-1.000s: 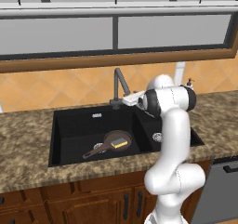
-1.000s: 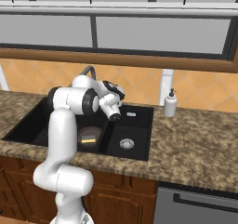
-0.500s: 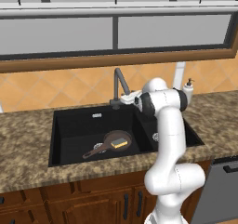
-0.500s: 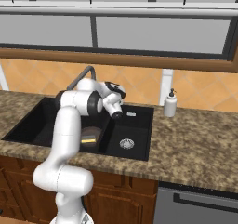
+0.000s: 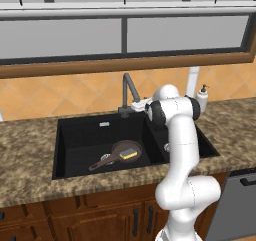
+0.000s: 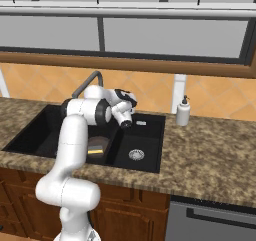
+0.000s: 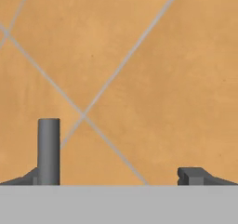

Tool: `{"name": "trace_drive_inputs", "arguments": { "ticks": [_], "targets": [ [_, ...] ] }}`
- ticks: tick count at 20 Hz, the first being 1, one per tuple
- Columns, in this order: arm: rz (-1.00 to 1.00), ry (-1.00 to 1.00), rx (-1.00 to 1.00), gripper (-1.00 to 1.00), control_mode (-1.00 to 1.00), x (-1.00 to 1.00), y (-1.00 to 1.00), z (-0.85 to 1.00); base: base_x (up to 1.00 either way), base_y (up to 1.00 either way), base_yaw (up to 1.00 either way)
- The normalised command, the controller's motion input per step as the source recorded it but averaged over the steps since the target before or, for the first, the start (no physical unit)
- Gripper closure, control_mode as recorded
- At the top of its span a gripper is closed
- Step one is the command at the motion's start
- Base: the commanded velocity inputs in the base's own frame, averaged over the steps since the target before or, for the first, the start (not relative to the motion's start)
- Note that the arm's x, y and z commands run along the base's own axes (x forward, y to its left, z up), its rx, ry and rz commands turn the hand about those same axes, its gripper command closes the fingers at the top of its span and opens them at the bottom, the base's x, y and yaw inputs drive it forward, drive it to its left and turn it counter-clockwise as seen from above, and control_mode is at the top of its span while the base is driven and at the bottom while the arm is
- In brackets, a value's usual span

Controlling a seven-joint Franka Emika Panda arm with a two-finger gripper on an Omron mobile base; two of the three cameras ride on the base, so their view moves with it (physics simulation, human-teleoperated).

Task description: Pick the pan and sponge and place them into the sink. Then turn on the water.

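Observation:
The dark brown pan [image 5: 118, 151] lies in the large basin of the black sink [image 5: 85, 135], its thin handle pointing front left. The yellow sponge [image 5: 129, 154] rests on the pan; from the right base view the sponge [image 6: 96, 149] peeks out beside the arm. My gripper [image 5: 135, 106] hangs open and empty over the sink's back edge, right beside the base of the dark grey faucet [image 5: 127, 91]. In the hand view the gripper [image 7: 111, 179] faces the orange tiled wall, with a grey upright post [image 7: 48, 148] just by the left fingertip. No water is running.
A white soap dispenser [image 6: 183, 111] stands on the granite counter [image 6: 210, 155] right of the sink [image 6: 145, 135]. The smaller basin has a silver drain [image 6: 136, 155]. A window runs above the tiled backsplash. A dishwasher front [image 5: 240, 205] sits at lower right.
The arm has shifted only slightly beside the faucet base. The gripper stays open. Pan and sponge have not moved.

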Motion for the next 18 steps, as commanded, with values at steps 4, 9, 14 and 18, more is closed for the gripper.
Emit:
{"name": "trace_drive_inputs", "arguments": {
  "ticks": [4, 9, 14, 18],
  "targets": [
    [-0.16, 0.00, 0.04, -1.00, -1.00, 0.03, -0.69, -0.09, 0.00, 0.00, 0.00],
    [-0.11, 0.00, 0.13, -1.00, -1.00, 0.15, -0.87, 0.00, 0.00, 0.00, 0.00],
    [0.01, 0.01, 0.33, -1.00, -1.00, 0.07, -1.00, 0.00, 0.00, 0.00, 0.00],
    [0.06, 0.06, 0.34, -1.00, -1.00, 0.03, -1.00, -0.01, 0.00, 0.00, 0.00]
  ]
}}
